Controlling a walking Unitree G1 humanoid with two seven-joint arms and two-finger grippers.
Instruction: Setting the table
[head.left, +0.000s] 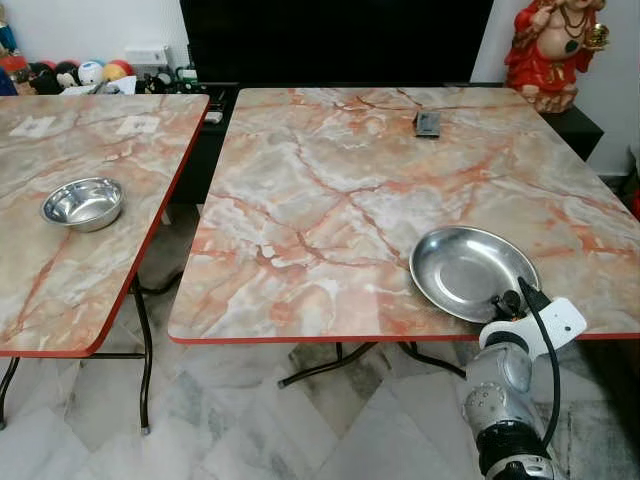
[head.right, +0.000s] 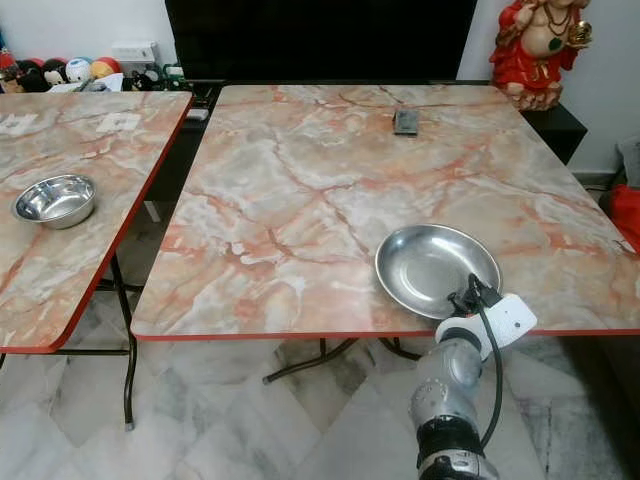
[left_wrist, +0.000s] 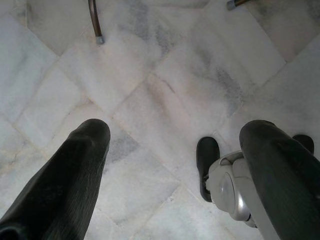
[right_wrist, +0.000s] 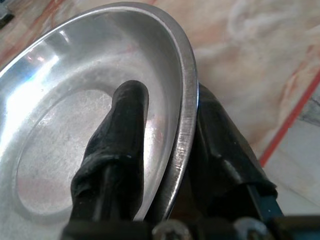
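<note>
We see a shallow steel plate (head.left: 470, 270) lying near the middle of the front edge of the larger marble-patterned table (head.left: 330, 190), with nothing in it. Our right gripper (right_wrist: 170, 150) pinches the plate's near rim: one black finger (right_wrist: 117, 150) lies inside the dish, the other sits under the rim outside, just inside the table's red edge. From the head views the fingers themselves are mostly hidden behind the white wrist bracket and cable.

On the second table (head.left: 60, 250), to our left, a small steel bowl (head.left: 83, 203) stands empty, well apart from the plate. Near the far edge of the larger table lies a small dark flat thing (head.left: 428, 123), too small for us to tell what it is. A red and gold figurine (head.left: 553, 48) stands beyond the far right corner, cut off at the top.

Our left gripper (left_wrist: 170, 145) hangs over the pale tiled floor (left_wrist: 150, 75), its two fingers spread wide and holding nothing
</note>
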